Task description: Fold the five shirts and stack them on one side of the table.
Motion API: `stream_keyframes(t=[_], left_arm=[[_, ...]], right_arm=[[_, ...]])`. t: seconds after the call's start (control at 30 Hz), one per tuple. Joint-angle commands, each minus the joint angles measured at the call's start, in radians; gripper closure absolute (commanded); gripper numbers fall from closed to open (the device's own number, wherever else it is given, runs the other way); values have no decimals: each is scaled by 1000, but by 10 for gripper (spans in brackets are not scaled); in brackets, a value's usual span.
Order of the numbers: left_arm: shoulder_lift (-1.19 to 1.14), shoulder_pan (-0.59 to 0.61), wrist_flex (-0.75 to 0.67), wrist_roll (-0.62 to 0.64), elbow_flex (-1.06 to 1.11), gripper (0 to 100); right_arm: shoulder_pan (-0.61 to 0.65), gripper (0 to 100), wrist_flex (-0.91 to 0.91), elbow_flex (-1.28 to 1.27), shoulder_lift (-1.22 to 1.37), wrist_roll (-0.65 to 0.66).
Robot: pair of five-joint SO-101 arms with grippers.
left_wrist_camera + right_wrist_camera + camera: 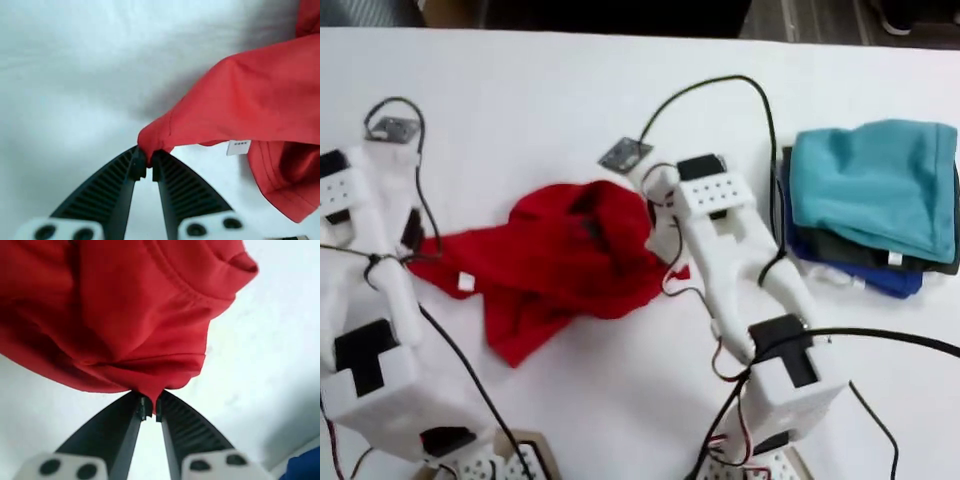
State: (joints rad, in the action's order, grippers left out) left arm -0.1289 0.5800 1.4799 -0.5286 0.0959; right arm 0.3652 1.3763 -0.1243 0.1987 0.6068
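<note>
White worktop (520,90), and over by its left edge the left gripper (149,167) has its black ribbed jaws pinched together on a corner of the crumpled red cloth shirt (565,265). That shirt sits bunched up mid-worktop, with a small white tag (466,283) showing on its left part. On the shirt's right side the right gripper (150,407) is clamped on a fold of the same red fabric. Close to the right edge there's a stack of folded shirts (875,190), teal on top, a dark one under it, blue at the bottom.
</note>
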Motion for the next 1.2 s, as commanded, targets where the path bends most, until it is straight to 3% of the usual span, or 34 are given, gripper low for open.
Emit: stream_keyframes(t=[0.0, 0.17, 0.33, 0.63, 1.17], left_arm=[[9, -9, -43, -11, 19, 974], [15, -9, -51, -11, 18, 974], [14, -9, -51, -11, 18, 974], [17, -9, -64, -11, 18, 974], [12, -9, -87, -15, 18, 974]], right_arm=[[-13, 957, 8, 28, -13, -71], [24, 786, 36, -66, -53, -46], [79, 834, -35, -253, -147, -20], [28, 840, -205, -413, -163, -64], [-31, 779, -142, -417, -280, -75]])
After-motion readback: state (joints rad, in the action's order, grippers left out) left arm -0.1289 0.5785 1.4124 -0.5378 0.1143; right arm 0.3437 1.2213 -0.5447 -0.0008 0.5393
